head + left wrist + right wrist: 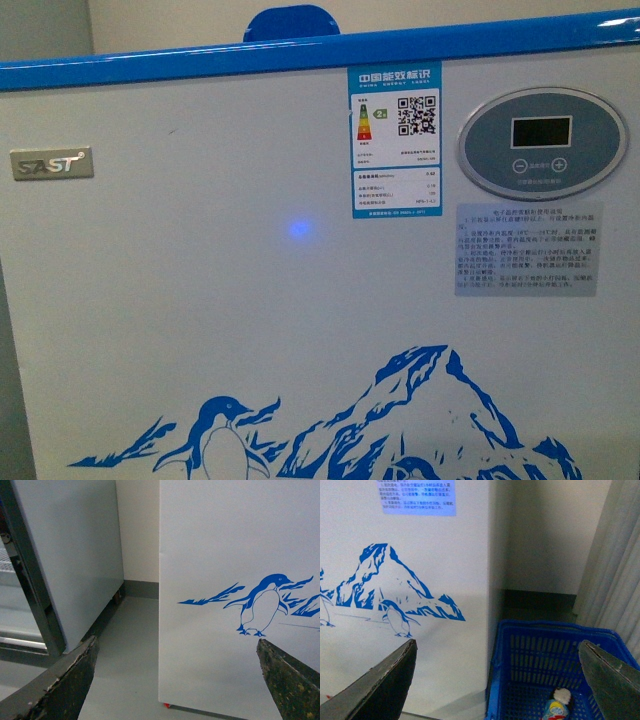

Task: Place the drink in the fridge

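Right gripper (496, 642) spread wide and empty, drink (559, 705) beyond its fingers on the floor of a blue basket (540, 628), basket beside the white fridge (420, 540), left gripper (175, 639) likewise wide open and empty, fridge's control panel (541, 143) upper right in front view.

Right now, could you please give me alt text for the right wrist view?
A blue basket holding the drink sits beside the white fridge, which bears a blue mountain-and-penguin picture. The open right gripper frames the scene.
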Controlling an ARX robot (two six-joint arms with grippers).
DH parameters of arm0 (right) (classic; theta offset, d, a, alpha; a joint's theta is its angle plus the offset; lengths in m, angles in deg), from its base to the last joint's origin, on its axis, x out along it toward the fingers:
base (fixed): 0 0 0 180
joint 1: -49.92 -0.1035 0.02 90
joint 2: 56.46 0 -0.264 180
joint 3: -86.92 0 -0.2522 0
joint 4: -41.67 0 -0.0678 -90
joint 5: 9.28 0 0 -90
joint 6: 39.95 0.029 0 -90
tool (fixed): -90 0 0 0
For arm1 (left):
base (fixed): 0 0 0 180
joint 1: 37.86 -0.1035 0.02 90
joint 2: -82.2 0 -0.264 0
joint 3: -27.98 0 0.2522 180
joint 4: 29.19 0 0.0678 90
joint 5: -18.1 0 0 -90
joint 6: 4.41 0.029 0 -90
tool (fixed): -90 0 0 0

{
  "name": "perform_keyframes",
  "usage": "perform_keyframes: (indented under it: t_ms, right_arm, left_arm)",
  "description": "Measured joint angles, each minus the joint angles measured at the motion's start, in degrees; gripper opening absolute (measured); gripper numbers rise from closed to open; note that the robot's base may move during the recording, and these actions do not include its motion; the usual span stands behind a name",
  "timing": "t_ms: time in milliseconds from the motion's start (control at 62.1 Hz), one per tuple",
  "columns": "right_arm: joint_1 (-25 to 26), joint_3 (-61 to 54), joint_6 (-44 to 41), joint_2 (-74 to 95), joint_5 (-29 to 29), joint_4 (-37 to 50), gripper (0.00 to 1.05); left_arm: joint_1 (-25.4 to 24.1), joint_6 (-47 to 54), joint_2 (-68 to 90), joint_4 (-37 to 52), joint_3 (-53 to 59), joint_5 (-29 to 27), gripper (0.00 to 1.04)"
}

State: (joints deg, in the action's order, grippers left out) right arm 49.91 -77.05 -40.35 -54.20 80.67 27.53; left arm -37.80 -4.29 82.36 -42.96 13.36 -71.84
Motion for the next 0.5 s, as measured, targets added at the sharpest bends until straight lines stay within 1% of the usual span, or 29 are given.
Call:
perform_keyframes:
  t_ms: [97, 129, 177, 193, 209, 241, 258, 306, 338, 370, 402, 451, 499]
  right_arm:
    - [0.0, 0.0, 0.0, 0.0, 0.1, 0.0, 0.97]
    - [-0.4, 0.3, 0.4, 0.8, 1.5, -1.0, 0.97]
    - [-1.4, 6.0, 5.3, 8.9, 11.9, -12.4, 0.97]
    - [-0.5, 8.1, 6.5, 13.5, 15.4, -15.0, 0.97]
    - [0.7, 9.7, 7.4, 18.3, 18.2, -15.7, 0.97]
    - [3.5, 12.0, 8.5, 28.0, 21.2, -13.7, 0.97]
    - [5.3, 13.4, 8.8, 35.1, 22.3, -10.5, 0.97]
    - [6.8, 15.3, 9.0, 44.3, 23.4, -5.4, 0.97]
    - [7.8, 17.6, 9.7, 53.3, 23.5, -0.8, 0.97]
    - [8.2, 20.9, 10.5, 63.7, 24.8, 3.5, 0.97]
    - [8.2, 24.0, 11.6, 72.0, 25.0, 5.3, 0.97]
    - [8.2, 28.7, 13.6, 84.6, 24.9, 5.7, 0.97]
    - [8.1, 31.4, 15.1, 90.7, 24.9, 5.7, 0.97]
  left_arm:
    - [0.0, 0.0, 0.0, 0.0, 0.0, -0.1, 0.97]
    - [0.0, 0.0, 0.0, 0.0, 0.0, 0.0, 0.97]
    - [0.0, 0.0, 0.0, 0.0, 0.0, -0.1, 0.97]
    - [0.0, 0.0, 0.0, 0.0, 0.0, 0.0, 0.97]
    - [0.0, 0.0, 0.0, 0.0, 0.0, 0.0, 0.97]
    - [0.0, 0.0, 0.0, 0.0, 0.0, 0.0, 0.97]
    - [0.0, 0.0, 0.0, 0.0, 0.0, -0.1, 0.97]
    - [0.0, 0.0, 0.0, 0.0, 0.0, -0.1, 0.97]
    - [0.0, 0.0, 0.0, 0.0, 0.0, 0.0, 0.97]
    - [0.0, 0.0, 0.0, 0.0, 0.0, 0.0, 0.97]
    - [0.0, 0.0, 0.0, 0.0, 0.0, 0.0, 0.97]
    - [0.0, 0.0, 0.0, 0.0, 0.0, -0.1, 0.97]
    - [0.0, 0.0, 0.0, 0.0, 0.0, 0.0, 0.97]
